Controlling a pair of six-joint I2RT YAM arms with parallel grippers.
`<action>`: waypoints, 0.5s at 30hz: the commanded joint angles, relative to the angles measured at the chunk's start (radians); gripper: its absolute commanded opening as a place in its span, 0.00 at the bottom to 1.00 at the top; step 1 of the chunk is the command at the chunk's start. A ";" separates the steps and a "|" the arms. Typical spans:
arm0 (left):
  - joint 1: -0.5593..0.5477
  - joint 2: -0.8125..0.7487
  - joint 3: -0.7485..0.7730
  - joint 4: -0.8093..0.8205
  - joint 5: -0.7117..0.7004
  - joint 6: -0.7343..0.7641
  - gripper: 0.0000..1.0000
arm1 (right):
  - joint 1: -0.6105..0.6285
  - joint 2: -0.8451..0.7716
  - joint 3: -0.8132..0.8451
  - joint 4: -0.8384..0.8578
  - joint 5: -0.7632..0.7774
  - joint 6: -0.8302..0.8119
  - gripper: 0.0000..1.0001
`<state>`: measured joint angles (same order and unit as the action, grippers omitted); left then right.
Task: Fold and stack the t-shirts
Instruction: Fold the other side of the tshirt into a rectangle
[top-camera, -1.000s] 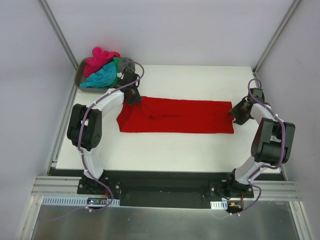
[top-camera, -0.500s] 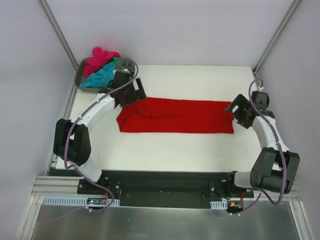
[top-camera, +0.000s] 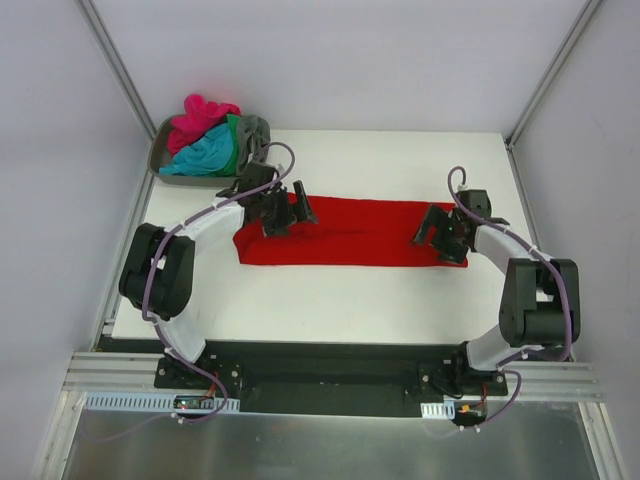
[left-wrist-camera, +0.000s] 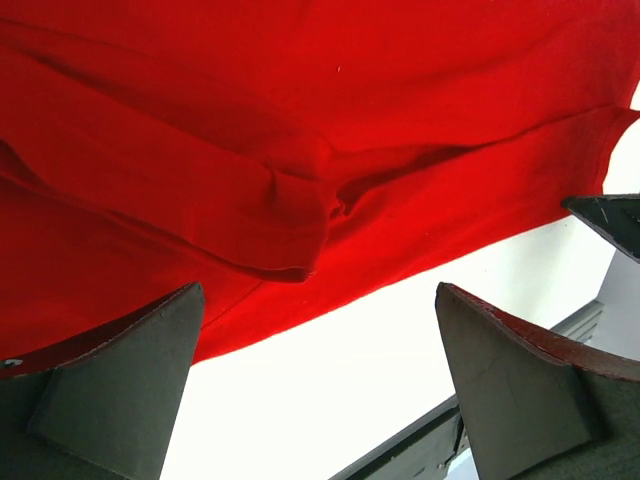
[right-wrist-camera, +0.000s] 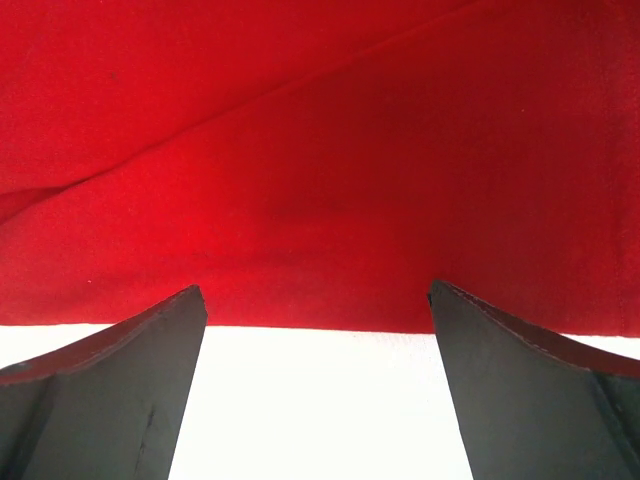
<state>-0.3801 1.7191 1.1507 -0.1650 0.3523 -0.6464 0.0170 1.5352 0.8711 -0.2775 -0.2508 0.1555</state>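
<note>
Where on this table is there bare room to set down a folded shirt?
Widest: the bare table strip between the red t-shirt and the near edge. Another band lies beyond the shirt, right of the tray. Crowded: the tray's far-left corner, and the shirt's ends under the left gripper and right gripper.

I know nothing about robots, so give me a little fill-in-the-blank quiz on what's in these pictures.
The spread-out t-shirt on the white table is coloured ____.
The left end effector and the right end effector both hover over it with jaws ____.
The other t-shirts are piled in a grey ____.
Missing words: red; open; tray.
</note>
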 joint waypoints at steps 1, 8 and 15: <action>-0.005 0.026 -0.006 0.051 0.030 -0.036 0.99 | 0.001 0.016 0.028 0.026 0.008 -0.016 0.96; -0.003 0.086 0.038 0.048 -0.006 -0.045 0.99 | 0.001 0.025 0.023 0.023 0.028 -0.024 0.96; -0.003 0.129 0.079 0.050 -0.046 -0.061 0.99 | 0.001 0.025 0.023 0.023 0.028 -0.025 0.96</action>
<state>-0.3801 1.8194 1.1633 -0.1333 0.3332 -0.6914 0.0170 1.5555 0.8711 -0.2722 -0.2352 0.1463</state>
